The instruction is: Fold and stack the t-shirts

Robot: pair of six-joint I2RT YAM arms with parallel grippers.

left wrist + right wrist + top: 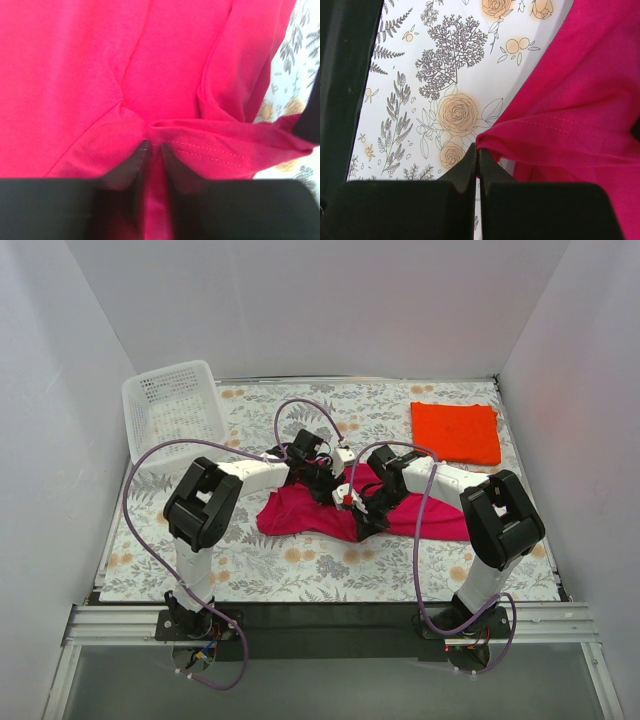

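The magenta-pink t-shirt (pixel 300 510) lies crumpled in the middle of the table. My left gripper (pixel 322 478) is closing on a fold of it; in the left wrist view the pink cloth (pixel 100 75) fills the frame and lies between the fingertips (pixel 142 152). My right gripper (pixel 350 498) is shut on a hemmed edge of the same shirt (pixel 570 100), held above the tablecloth. The two grippers are close together over the shirt. The orange-red t-shirt (pixel 455 432) lies folded in a flat rectangle at the back right.
A white perforated basket (pixel 172 408) stands at the back left. The floral tablecloth (pixel 300 570) covers the table. White walls enclose the left, back and right sides.
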